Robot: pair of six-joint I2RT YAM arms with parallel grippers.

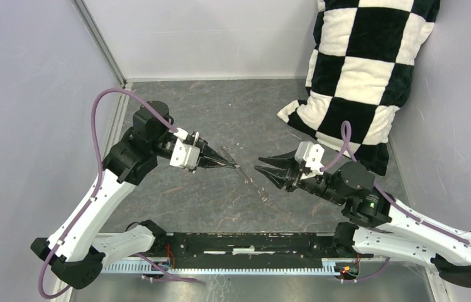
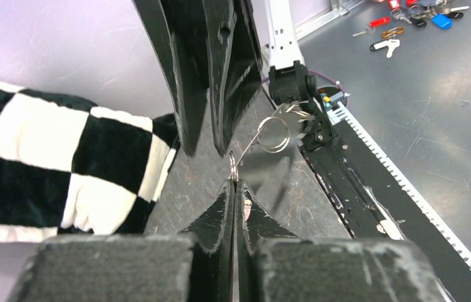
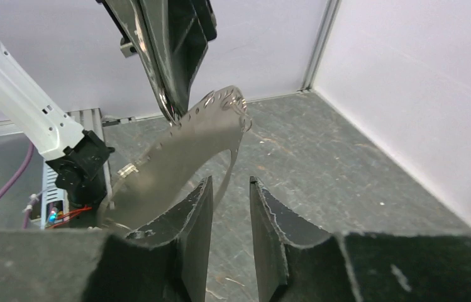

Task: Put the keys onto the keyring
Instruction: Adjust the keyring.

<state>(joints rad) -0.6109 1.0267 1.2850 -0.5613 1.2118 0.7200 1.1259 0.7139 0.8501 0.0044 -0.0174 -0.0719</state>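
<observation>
Two grippers: left gripper (image 1: 236, 166) pinches one ring (image 1: 249, 176), right gripper (image 1: 258, 164) spread. One pillow (image 1: 365, 69), grey table (image 1: 220, 113), pale walls (image 1: 31, 94).

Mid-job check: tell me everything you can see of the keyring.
The keyring is a thin grey metal plate with small wire rings along its edge, seen edge-on from above like a slanted rod. The shut left gripper pinches its rim and holds it out toward the right gripper, whose jaws stand open beside it; contact there is unclear. The right wrist view shows it blurred.

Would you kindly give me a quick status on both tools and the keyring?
Left tool shut on keyring. Right tool open, beside it. Pillow well clear.
</observation>
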